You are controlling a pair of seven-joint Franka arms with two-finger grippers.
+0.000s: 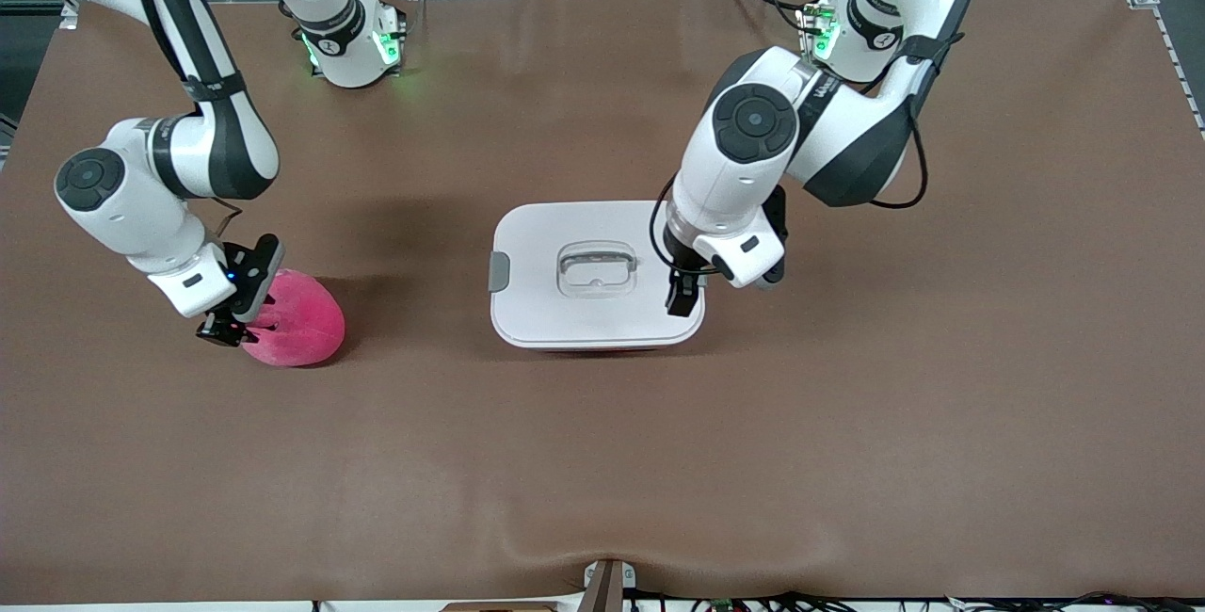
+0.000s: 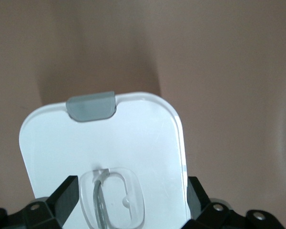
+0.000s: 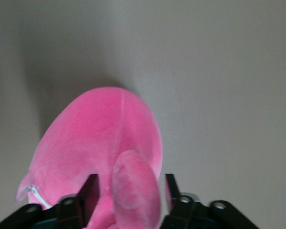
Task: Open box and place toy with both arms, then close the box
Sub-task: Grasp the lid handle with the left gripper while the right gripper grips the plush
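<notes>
My right gripper (image 1: 229,328) is down at the toy (image 1: 294,320), which lies on the table toward the right arm's end; its fingers (image 3: 91,193) straddle an ear flap, not yet clamped. My left gripper (image 1: 684,297) hangs spread wide over the closed box (image 1: 595,273), at the edge toward its own arm's end.

Both arms are built of glossy white rounded shells joined by black bands, and each elbow ends in a round dark grey cap with a ribbed centre. The left arm (image 1: 753,151) carries a broad black panel along its upper link, small dark lettering near one joint, and thin black cables looping from its wrist and along its forearm. The right arm (image 1: 160,169) has a long black stripe down its upper link. Both bases glow with green lights. Each wrist bears a white boxy block with a small dark slot. The grippers are matte black, with silver screws set in the finger mounts.
</notes>
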